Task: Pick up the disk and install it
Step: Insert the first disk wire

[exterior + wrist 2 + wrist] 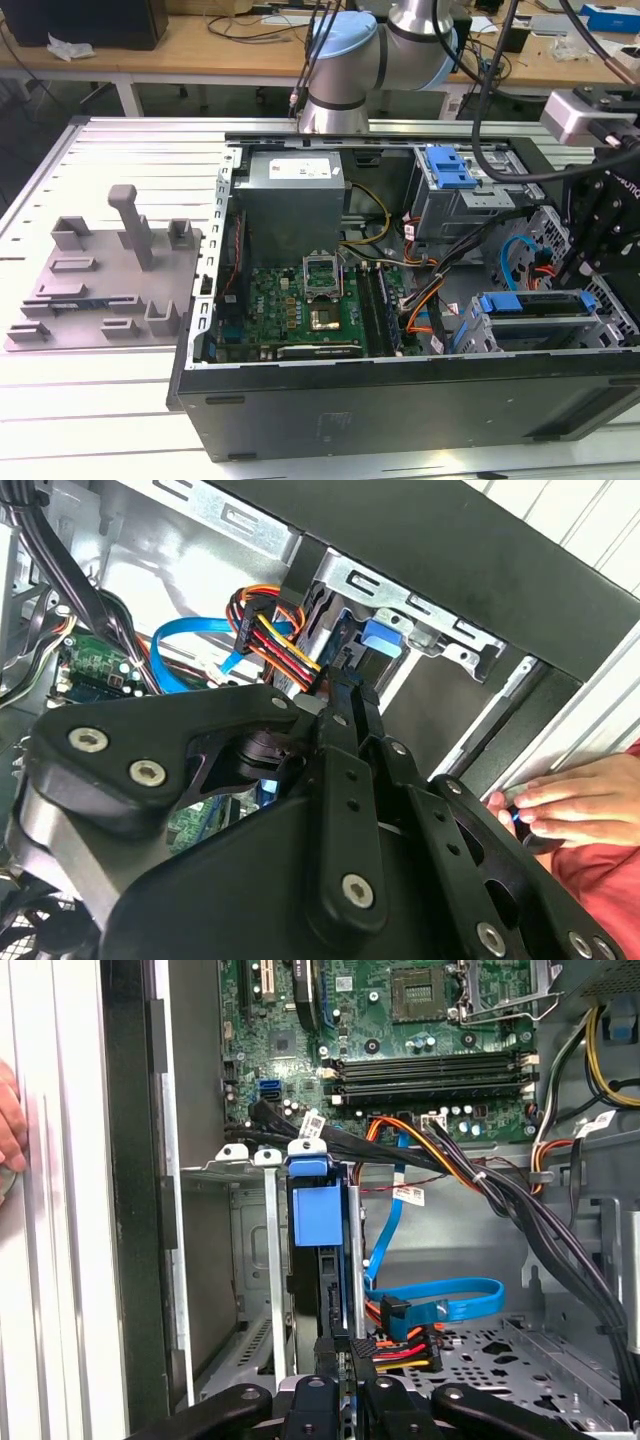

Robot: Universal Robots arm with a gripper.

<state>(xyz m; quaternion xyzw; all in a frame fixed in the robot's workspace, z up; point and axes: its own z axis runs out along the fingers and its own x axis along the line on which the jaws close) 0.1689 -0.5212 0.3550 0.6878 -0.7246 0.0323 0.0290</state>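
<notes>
The disk (pixel 318 1210) stands edge-on in a grey metal drive cage (pixel 232 1160) at the case's front corner, its blue carrier end facing the motherboard. It also shows in the exterior view as blue rails (pixel 535 303) in the cage at the lower right. My gripper (pixel 347 1355) sits right at the disk's near end. Its black fingers are almost shut, most likely with the disk's near end held between them. In the second wrist view the gripper (pixel 345 695) points at the blue carrier (pixel 382 645) inside the cage.
Bundled power leads (pixel 400 1345) and a blue data cable (pixel 440 1305) lie beside the cage. The motherboard (pixel 300 300), a grey power supply (pixel 295 190) and a second bay with a blue latch (pixel 450 168) fill the case. A person's hand (pixel 560 805) rests outside the case wall.
</notes>
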